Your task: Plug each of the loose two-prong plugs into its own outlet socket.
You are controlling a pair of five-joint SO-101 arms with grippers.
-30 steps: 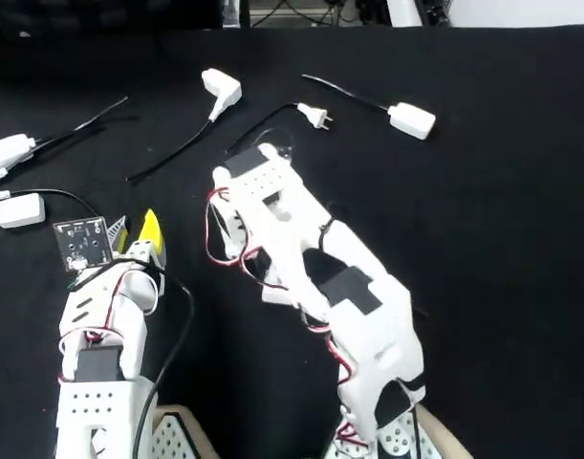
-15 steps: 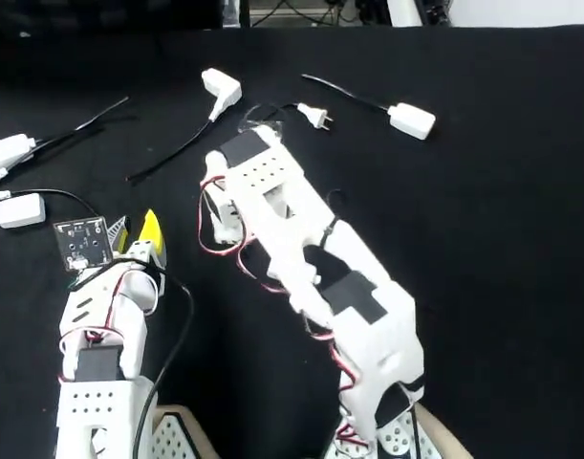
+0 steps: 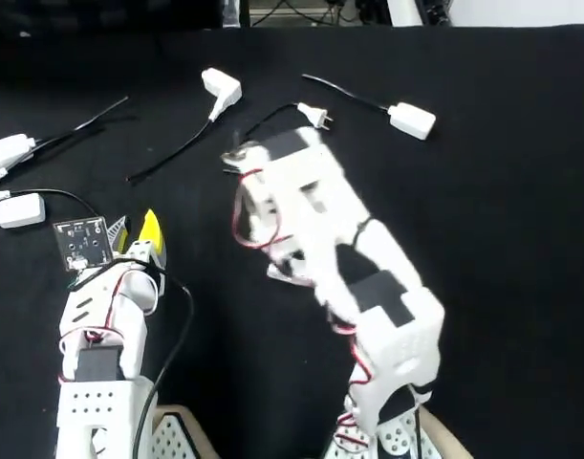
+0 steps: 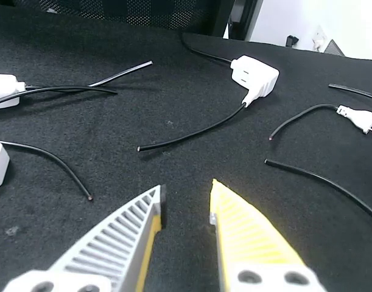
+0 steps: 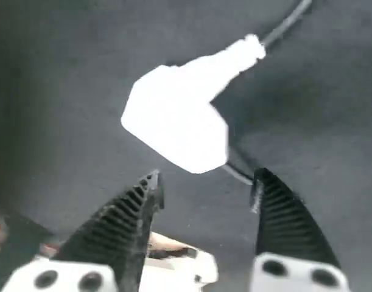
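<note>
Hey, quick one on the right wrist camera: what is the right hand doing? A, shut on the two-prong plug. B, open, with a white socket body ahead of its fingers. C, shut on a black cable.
B: the right hand has its fingers spread apart and grips nothing, and the white socket body on its black cable lies ahead of the tips.

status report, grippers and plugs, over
Left gripper open, empty. Right gripper open, white outlet socket just ahead of it. Two-prong plug loose on the table, unplugged. Black cords strewn around it.
</note>
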